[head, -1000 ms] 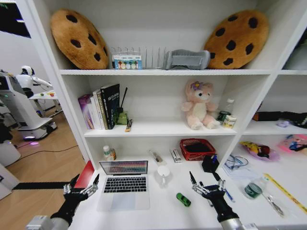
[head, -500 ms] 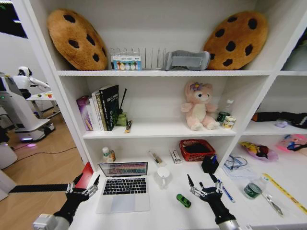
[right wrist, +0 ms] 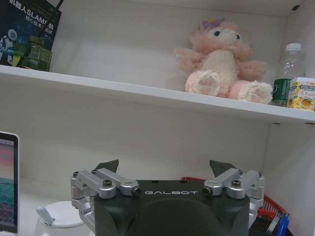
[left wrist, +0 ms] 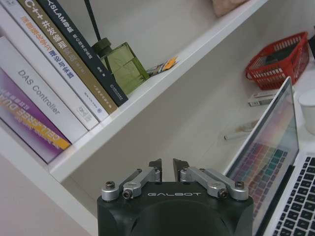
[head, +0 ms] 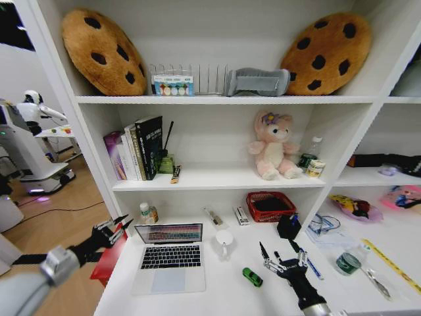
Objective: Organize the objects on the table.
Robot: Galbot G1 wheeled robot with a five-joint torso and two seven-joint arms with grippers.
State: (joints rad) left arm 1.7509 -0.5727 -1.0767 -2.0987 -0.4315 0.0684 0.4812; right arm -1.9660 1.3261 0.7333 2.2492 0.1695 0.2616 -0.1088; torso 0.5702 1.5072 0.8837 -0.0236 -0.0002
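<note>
On the white table (head: 217,293) the silver laptop (head: 170,258) stands open, its lit screen also seen in the left wrist view (left wrist: 268,152). A tiny green toy car (head: 251,276) lies to its right. My right gripper (head: 279,251) (right wrist: 165,167) hovers open just right of the car, nothing between its fingers. A blue pen (head: 310,266) lies beside it on the right. My left gripper (head: 118,224) (left wrist: 167,164) is raised off the table's left end, level with the laptop screen's top edge, its fingertips nearly together and empty.
A white mug (head: 223,239), a red basket (head: 270,205) and a black pen holder (head: 288,226) stand behind the car. A red stool stands at the desk's left edge. Books (left wrist: 54,64) and a green bottle (left wrist: 123,64) fill the shelf above. More clutter lies at right.
My left arm has lifted up and out to the left, from the desk's front corner to beside the laptop screen, and its fingers have closed. The right gripper has barely moved.
</note>
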